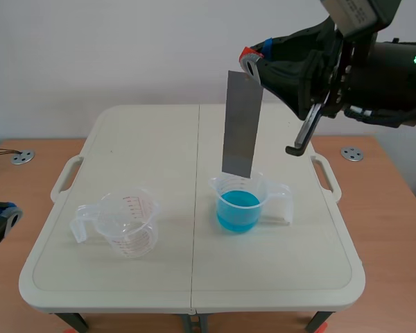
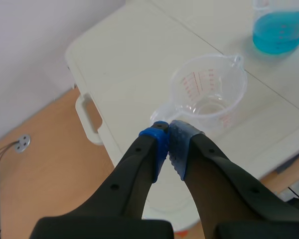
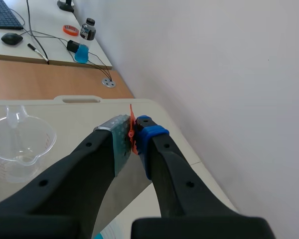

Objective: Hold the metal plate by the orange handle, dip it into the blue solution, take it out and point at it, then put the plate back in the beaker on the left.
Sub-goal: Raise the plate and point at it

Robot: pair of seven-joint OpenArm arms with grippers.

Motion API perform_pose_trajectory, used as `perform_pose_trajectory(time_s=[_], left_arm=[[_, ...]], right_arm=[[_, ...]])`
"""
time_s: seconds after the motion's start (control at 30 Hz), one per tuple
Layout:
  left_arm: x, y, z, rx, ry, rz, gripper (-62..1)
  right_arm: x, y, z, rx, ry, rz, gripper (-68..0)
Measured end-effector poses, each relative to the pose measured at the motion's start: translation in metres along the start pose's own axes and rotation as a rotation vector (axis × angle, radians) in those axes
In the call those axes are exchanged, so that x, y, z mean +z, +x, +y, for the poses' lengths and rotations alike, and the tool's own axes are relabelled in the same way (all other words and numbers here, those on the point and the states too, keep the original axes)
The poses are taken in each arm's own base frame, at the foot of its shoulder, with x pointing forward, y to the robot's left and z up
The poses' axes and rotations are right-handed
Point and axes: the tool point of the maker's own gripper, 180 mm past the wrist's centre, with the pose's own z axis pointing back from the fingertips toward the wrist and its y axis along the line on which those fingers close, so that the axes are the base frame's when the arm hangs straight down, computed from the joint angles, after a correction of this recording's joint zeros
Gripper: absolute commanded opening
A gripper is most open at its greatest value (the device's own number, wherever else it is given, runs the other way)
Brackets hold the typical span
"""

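Right arm is raised at the far right. The right end effector (image 1: 255,61) is clenched on the orange handle (image 3: 133,133) (a thin orange strip pinched between the two pads). The metal plate (image 1: 241,125) hangs upright from that handle, just right of the centre seam of the white surface (image 1: 159,132). Its lower edge sits at the mouth of the filled beaker (image 1: 225,187), above the blue solution (image 1: 237,209); I cannot tell whether the edge is inside the rim.

The empty beaker (image 1: 128,225) stands upright on the near left of the surface (red graduations, handle pointing left), well apart from the filled one.

The left end effector (image 2: 168,133) is raised at the left, off the surface's edge. Its pads are closed together with nothing between them, and the empty beaker is just ahead of it.
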Motion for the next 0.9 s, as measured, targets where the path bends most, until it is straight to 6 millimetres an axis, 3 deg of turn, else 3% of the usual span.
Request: perform_pose_trajectory(time_s=[0.33,0.7,0.9], left_arm=[[-0.043,0.034,0.002,-0.053,-0.014,-0.064,-58.0],[-0.084,0.080,-0.013,-0.097,-0.078,-0.147,-58.0],[-0.108,0.080,-0.020,-0.093,-0.118,-0.149,-58.0]], right_arm=[[0.003,0.028,-0.014,0.029,-0.040,-0.049,-66.2],[0.004,0.027,-0.016,0.034,-0.046,-0.039,-66.2],[0.004,0.027,-0.016,0.034,-0.046,-0.039,-66.2]])
